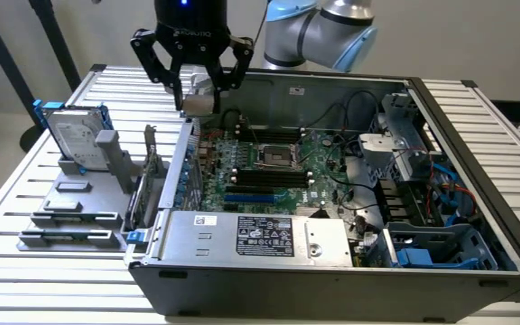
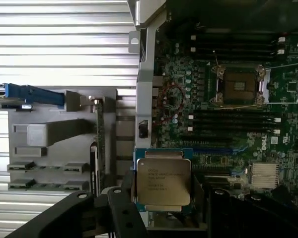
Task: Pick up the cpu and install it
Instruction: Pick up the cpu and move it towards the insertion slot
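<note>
Pincer (image 1: 198,100) holding cpu (image 2: 164,182), motherboard (image 1: 323,166) inside case (image 1: 332,288)

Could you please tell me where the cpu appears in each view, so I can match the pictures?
Exterior view: the cpu is in the end effector, above the far end of the case's left wall, toward the exterior view's left.
Wrist view: the cpu is nearest the camera, printed face showing.
Shared landmark: the empty socket.

DELL on the motherboard (image 2: 274,140) — ROBOTIQ on the pincer (image 1: 200,95).
</note>
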`<state>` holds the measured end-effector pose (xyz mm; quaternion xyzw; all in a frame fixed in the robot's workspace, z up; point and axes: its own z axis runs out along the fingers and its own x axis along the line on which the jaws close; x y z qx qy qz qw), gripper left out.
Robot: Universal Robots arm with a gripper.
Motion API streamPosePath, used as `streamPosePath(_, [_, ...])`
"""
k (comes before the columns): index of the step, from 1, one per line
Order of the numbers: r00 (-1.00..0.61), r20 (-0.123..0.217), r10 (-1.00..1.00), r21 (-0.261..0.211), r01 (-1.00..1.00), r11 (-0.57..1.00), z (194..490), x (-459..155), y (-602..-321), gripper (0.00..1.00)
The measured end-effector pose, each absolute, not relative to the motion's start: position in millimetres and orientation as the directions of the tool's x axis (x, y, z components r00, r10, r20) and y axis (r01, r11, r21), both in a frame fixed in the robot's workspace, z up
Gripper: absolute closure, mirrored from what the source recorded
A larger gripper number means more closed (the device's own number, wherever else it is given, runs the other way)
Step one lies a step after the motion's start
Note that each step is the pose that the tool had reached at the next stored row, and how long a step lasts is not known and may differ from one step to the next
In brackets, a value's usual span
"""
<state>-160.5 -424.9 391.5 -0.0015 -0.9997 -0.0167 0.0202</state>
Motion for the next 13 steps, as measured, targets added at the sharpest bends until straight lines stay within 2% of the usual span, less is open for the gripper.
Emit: streamPosePath(13, [-0.999, 0.040, 0.002, 0.034, 0.004, 0.999, 369, -105, -402, 0.45])
